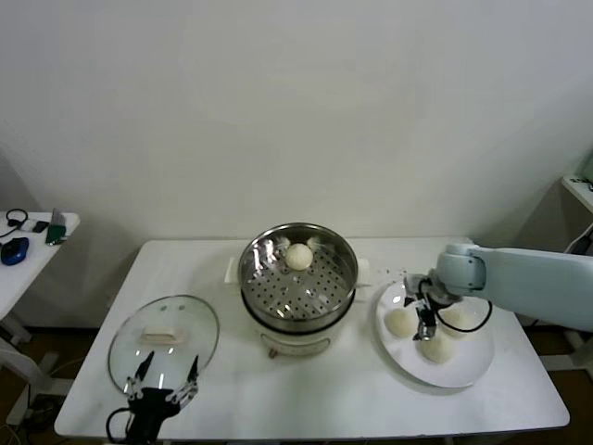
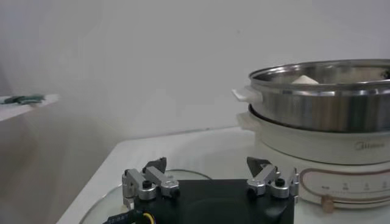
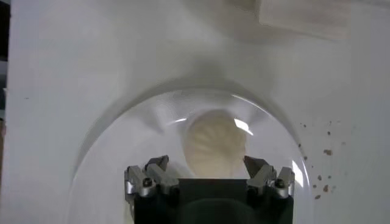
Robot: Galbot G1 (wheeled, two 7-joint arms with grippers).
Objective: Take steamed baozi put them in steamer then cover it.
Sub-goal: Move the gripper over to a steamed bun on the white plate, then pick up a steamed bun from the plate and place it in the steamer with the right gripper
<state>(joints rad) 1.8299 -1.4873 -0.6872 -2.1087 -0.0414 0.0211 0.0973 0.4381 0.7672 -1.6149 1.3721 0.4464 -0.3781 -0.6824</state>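
The steamer (image 1: 298, 278) stands mid-table with one steamed baozi (image 1: 298, 257) on its perforated tray. Three more baozi lie on the white plate (image 1: 463, 371) to its right: one (image 1: 400, 322) nearest the steamer, one (image 1: 435, 349) in front, one (image 1: 457, 318) farther right. My right gripper (image 1: 426, 320) hangs open just above the plate among them. In the right wrist view a baozi (image 3: 214, 143) lies ahead of the open right gripper (image 3: 207, 165), between its fingertips. The cover (image 1: 164, 338) lies flat at the front left. My left gripper (image 1: 167, 385) is open at the cover's near edge, holding nothing.
The left wrist view shows the steamer (image 2: 323, 100) on its white base with a baozi top (image 2: 303, 79) peeking over the rim. A small side table (image 1: 37, 243) with a blue mouse (image 1: 14, 250) stands off to the left. The white table (image 1: 306, 394) ends just in front of the cover.
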